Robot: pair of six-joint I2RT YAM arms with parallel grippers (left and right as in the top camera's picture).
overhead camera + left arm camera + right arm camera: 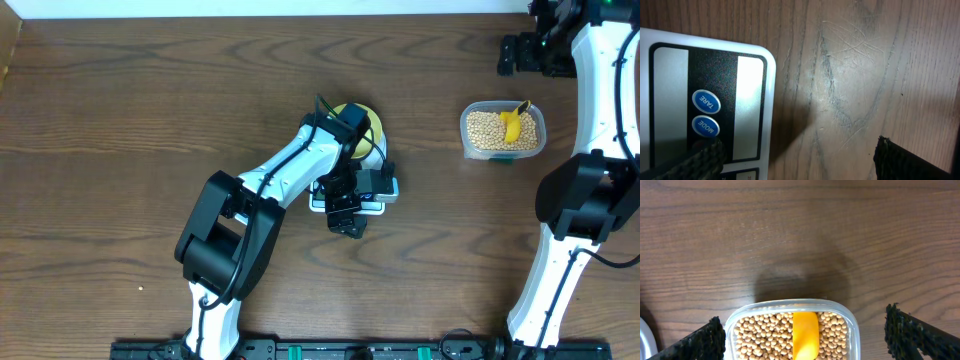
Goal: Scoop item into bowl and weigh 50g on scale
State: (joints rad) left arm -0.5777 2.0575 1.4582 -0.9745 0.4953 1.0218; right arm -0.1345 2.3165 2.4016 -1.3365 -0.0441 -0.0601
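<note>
The white scale [385, 190] lies mid-table, mostly hidden under my left arm. Its corner with the blue TARE button [706, 101] and MODE button [706, 126] shows in the left wrist view [755, 55]. The pale-yellow bowl [362, 118] stands at the scale's far end, partly hidden by the arm. My left gripper [347, 218] [800, 150] is open and empty, one finger over the button panel, the other over bare wood. The tan beans [485, 128] [760, 335] fill a clear tub [503, 152] [790, 302]. My right gripper [512, 55] [804, 325] is open and empty above the tub.
A bright yellow scoop [513, 122] [805, 332] lies in the beans inside the tub. The right arm's base stands at the right side of the table [565, 200]. The table's far edge runs along the top.
</note>
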